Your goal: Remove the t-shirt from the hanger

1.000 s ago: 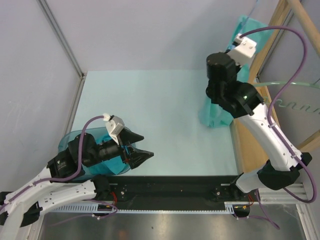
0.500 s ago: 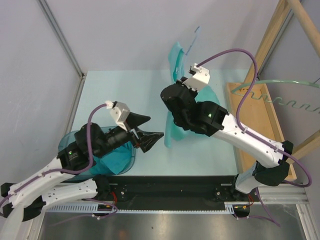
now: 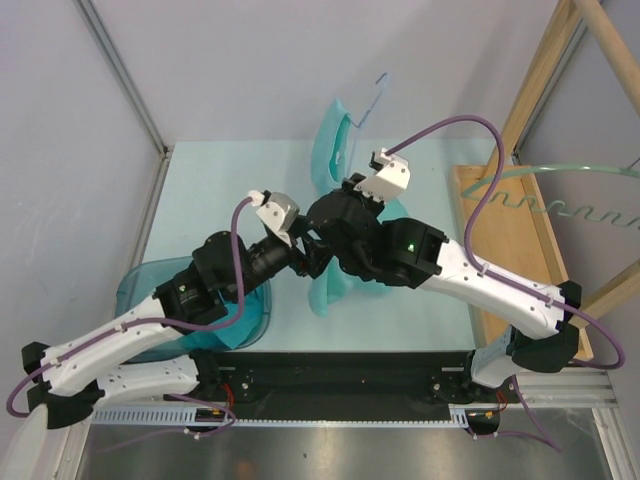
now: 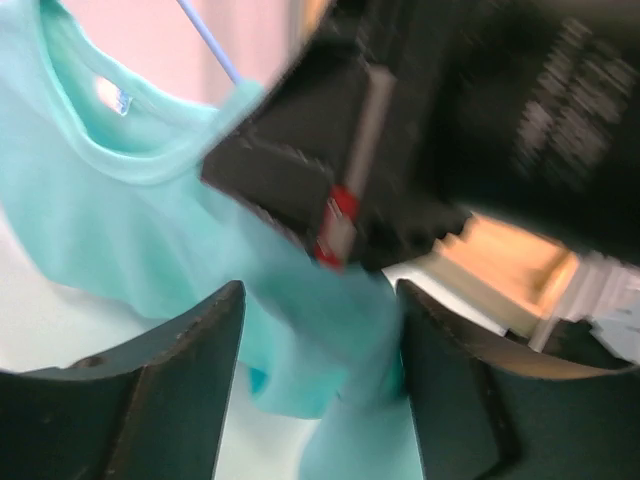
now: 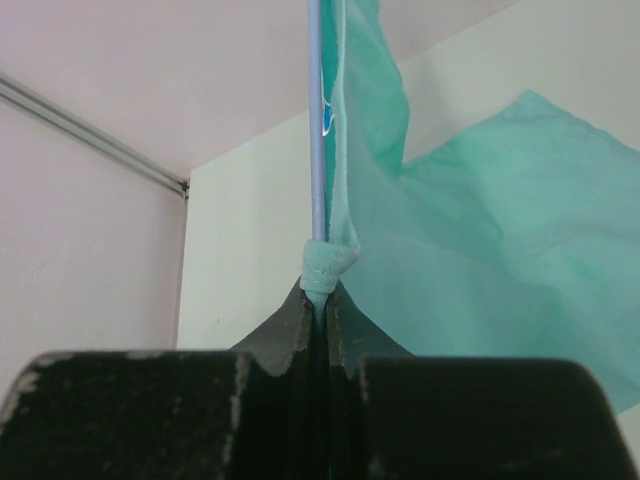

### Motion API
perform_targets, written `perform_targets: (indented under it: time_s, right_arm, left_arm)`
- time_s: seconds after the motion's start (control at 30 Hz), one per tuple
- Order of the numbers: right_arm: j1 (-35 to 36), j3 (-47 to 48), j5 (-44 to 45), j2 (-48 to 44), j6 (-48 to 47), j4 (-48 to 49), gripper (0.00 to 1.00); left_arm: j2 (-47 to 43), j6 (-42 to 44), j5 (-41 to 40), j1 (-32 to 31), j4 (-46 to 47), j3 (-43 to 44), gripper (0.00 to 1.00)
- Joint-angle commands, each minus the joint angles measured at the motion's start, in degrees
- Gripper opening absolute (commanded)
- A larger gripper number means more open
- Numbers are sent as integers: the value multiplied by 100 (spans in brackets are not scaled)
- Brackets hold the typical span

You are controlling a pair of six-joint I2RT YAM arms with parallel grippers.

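two sets of jaws are seen: the right jaws are clamped tight on the thin blue plastic hanger bearing the teal cotton t-shirt above the pale desk; the left jaws, spread wide at its 9 o'clock, should be closed on cloth alone.

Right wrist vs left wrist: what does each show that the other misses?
Only right wrist: the right gripper shut on the thin blue hanger rod together with a pinch of fabric. Only left wrist: the left gripper open, the white collar label, and the right arm's black housing close ahead. Both: the teal t-shirt hanging on that hanger.
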Motion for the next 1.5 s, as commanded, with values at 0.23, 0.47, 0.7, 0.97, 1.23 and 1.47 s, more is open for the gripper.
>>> perform_targets:
  time_s: [0.23,0.47,0.7,0.97,1.23,1.47]
  right_arm:
    - [256,-1023,82,-698,632,466,8]
    - [256,-2034,-59,-1559,290,1169,30]
    - [124,-2817,-762,-2412,-914,1671,67]
    - [27,-3387,-1526,-3536,-2162,1819,84]
    - [-376,-3319,-2308,-3653,-3480,2840,89]
    - [-965,-2571,-2871,-2906,-3992,2822,86]
  left_arm:
    - [424,305,-1305,8,79,419,0]
    - [169,-126,-955,8,185,252,0]
    - [-7,-547,-568,26,-201,497,0]
    - [-340,-917,-110,35,-869,735,0]
    - [-762,-1163,320,52,-1186,648,0]
    - [-1149,-1277,681,52,-1318,542,0]
